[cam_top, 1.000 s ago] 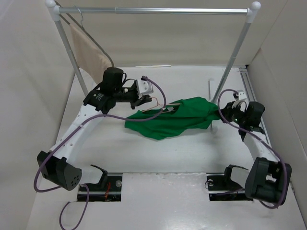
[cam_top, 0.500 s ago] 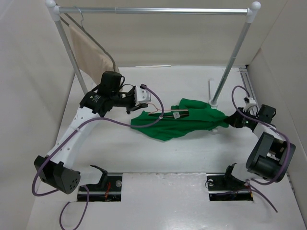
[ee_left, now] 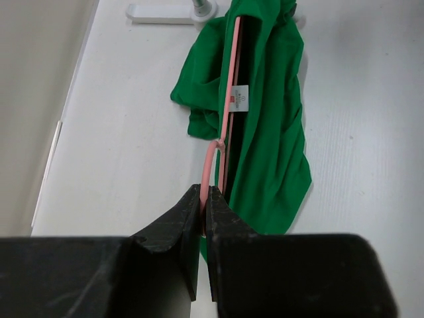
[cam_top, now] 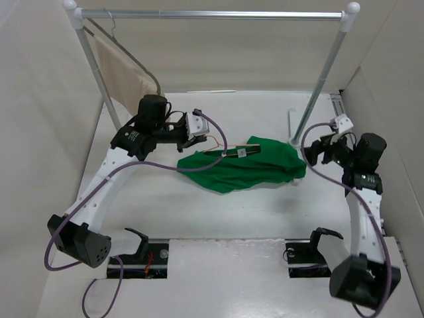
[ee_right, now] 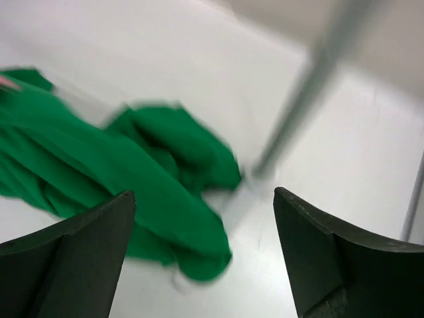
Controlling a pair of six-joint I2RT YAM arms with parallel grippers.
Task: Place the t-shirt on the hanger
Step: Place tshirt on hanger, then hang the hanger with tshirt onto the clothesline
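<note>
On the tabletop point(cam_top: 165, 212), the t-shirt point(cam_top: 246, 169) lies crumpled between the two arms, with the hanger point(ee_left: 229, 99) lying along it.
Left jaws are pressed together on the hanger's pink hook end, and its long axis runs rightward from them toward the rack post point(cam_top: 317, 86). The left wrist view shows the wire running along the shirt's dark neck opening beside a white label point(ee_left: 240, 99), its print too small to read. Right jaws stand wide apart, holding nothing, near the shirt's right end; that wrist view is blurred.
</note>
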